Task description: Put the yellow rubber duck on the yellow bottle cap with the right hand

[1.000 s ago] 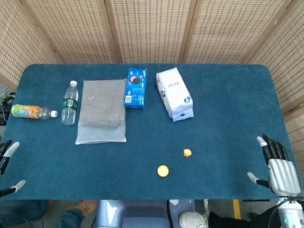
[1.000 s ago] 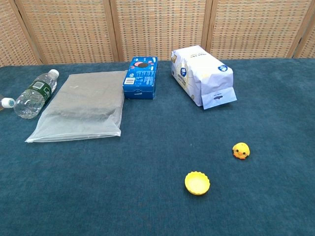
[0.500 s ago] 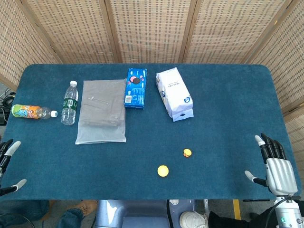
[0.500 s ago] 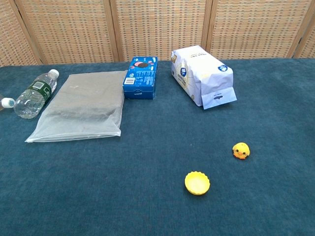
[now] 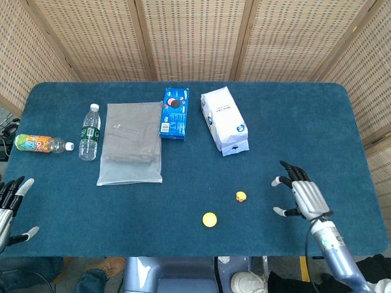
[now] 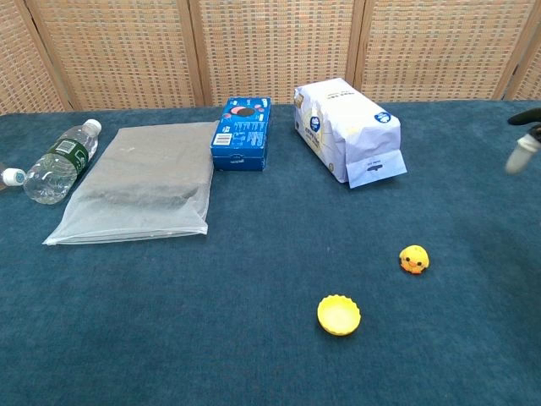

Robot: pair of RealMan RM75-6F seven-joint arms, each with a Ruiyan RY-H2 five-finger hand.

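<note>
The small yellow rubber duck [image 5: 241,196] [image 6: 413,260] sits on the blue table cloth, apart from the yellow bottle cap [image 5: 209,219] [image 6: 339,315], which lies open side up to its front left. My right hand [image 5: 300,194] hovers over the table to the right of the duck, fingers spread and empty; only its fingertips [image 6: 524,150] show at the right edge of the chest view. My left hand [image 5: 9,201] stays at the table's front left edge, fingers apart, holding nothing.
A white bag [image 5: 224,120], a blue biscuit box [image 5: 174,113], a grey plastic pouch [image 5: 130,143], a clear water bottle [image 5: 90,132] and an orange drink bottle [image 5: 38,144] lie across the far half of the table. Wicker screens stand behind.
My right hand has swung in from the table's front right edge toward the duck, now over the cloth. The left hand moved slightly. Duck and cap have not moved.
</note>
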